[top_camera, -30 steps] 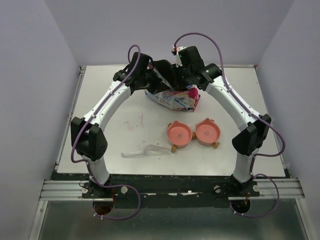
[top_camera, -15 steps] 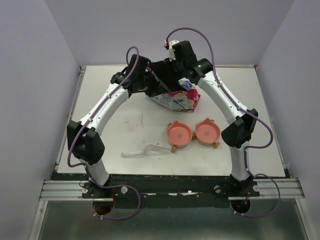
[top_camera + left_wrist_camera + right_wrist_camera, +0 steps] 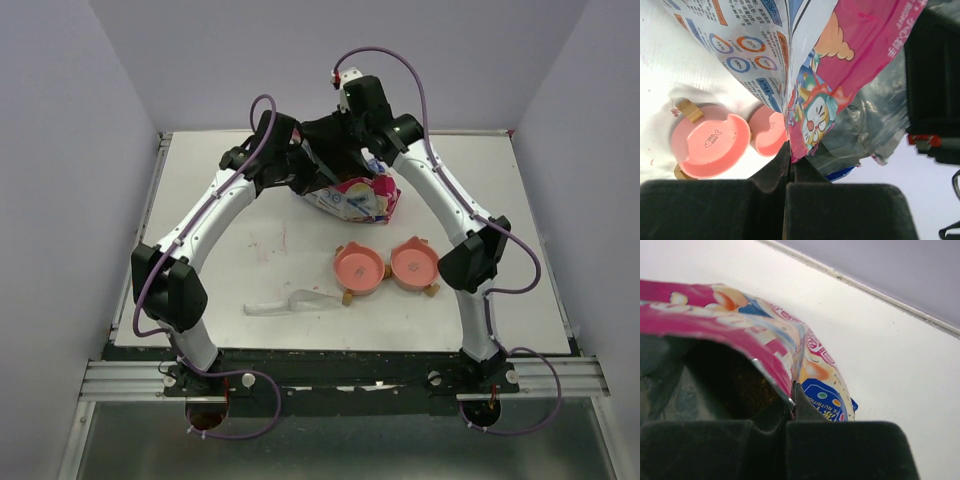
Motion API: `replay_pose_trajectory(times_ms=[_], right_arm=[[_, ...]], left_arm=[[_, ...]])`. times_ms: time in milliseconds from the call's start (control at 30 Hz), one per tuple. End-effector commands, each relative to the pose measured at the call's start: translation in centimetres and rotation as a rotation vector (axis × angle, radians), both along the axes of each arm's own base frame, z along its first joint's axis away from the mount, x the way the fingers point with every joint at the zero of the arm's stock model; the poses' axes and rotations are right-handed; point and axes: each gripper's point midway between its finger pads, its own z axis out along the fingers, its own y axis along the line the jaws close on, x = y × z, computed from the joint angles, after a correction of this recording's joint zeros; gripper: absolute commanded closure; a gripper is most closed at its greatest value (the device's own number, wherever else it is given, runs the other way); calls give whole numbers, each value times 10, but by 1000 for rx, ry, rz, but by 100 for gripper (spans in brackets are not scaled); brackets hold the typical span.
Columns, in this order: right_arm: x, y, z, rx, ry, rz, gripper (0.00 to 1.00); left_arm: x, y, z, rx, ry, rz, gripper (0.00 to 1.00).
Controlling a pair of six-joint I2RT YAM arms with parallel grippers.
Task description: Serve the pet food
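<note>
The pink-edged printed bag (image 3: 352,197) stands at the back middle of the table, its mouth open. My left gripper (image 3: 789,159) is shut on the bag's pink rim (image 3: 805,135). My right gripper (image 3: 792,399) is shut on the opposite rim (image 3: 772,371). Dark brown pet food (image 3: 742,387) shows inside the open bag in the right wrist view. The twin salmon-pink bowls (image 3: 386,266) sit in front of the bag, with no kibble visible in them; they also show in the left wrist view (image 3: 710,142).
A clear plastic scoop (image 3: 290,302) lies on the table to the left of the bowls. The table (image 3: 200,250) has a raised rim at the back and purple walls around it.
The right arm has moved toward the back of the table over the bag. The left arm shifted slightly. The bag stands a little more upright.
</note>
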Motion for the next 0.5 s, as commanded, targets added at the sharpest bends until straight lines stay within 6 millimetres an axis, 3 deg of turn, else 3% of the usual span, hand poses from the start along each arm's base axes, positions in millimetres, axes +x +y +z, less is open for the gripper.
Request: replay_pose_trajectory(times_ms=[0,100,200,367,467], right_arm=[[47,-55,36,89,-119,-202,100],[60,-84,73,178,-191,-253,100],[67,-111,109,236,-276,-295,99],[67,-131,155,281,-394,-290,100],[61,-134,176,300,-439,-276,100]], left_arm=[[-3,-11,16,-72,13,-12,100],[16,-26,21,-105,22,-28,100],[39,-43,50,-145,-27,-44,100],[71,-62,95,-243,-121,-42,100],[78,-66,106,-287,-151,-49,100]])
